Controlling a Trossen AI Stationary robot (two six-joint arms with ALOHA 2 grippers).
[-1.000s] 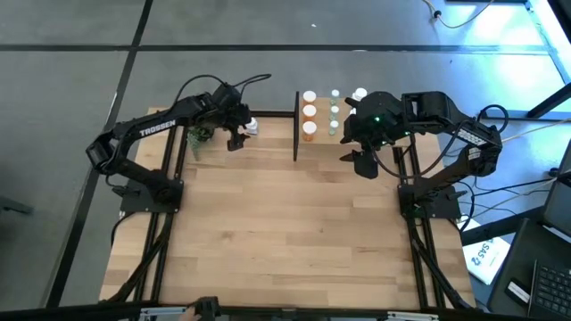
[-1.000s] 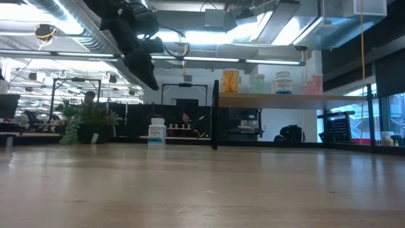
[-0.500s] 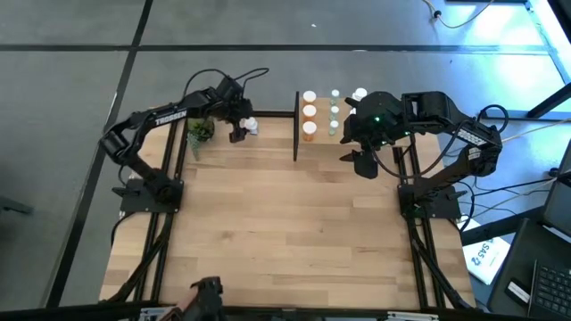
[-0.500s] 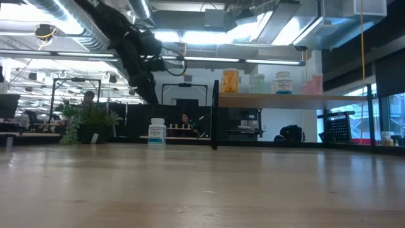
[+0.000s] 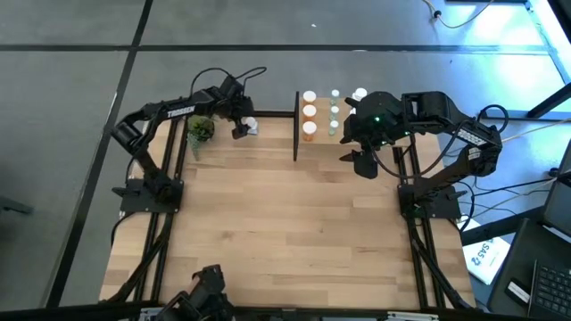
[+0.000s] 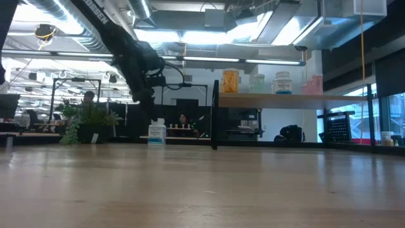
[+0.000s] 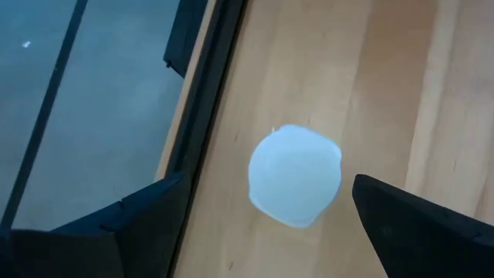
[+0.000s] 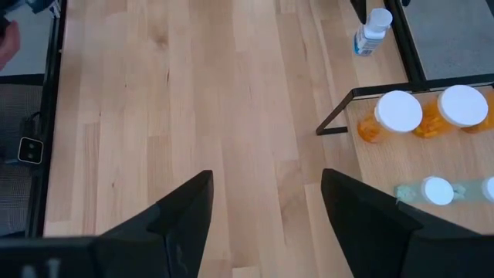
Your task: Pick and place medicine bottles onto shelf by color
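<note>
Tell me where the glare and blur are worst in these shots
Low view: bright ceiling lights wash out the top, and the left arm shows as a dark silhouette against them. Left wrist view: the white bottle cap between the open left pincer fingers is overexposed and soft-edged. Right wrist view: the orange bottles look crisp; the near fingers do too. High view: bright glare on the floor at the upper right.

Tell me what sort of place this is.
Probably a robotics lab in an open-plan office: two arms clamped to a wood table, exposed ceiling ducts, and desks with a person behind.
</note>
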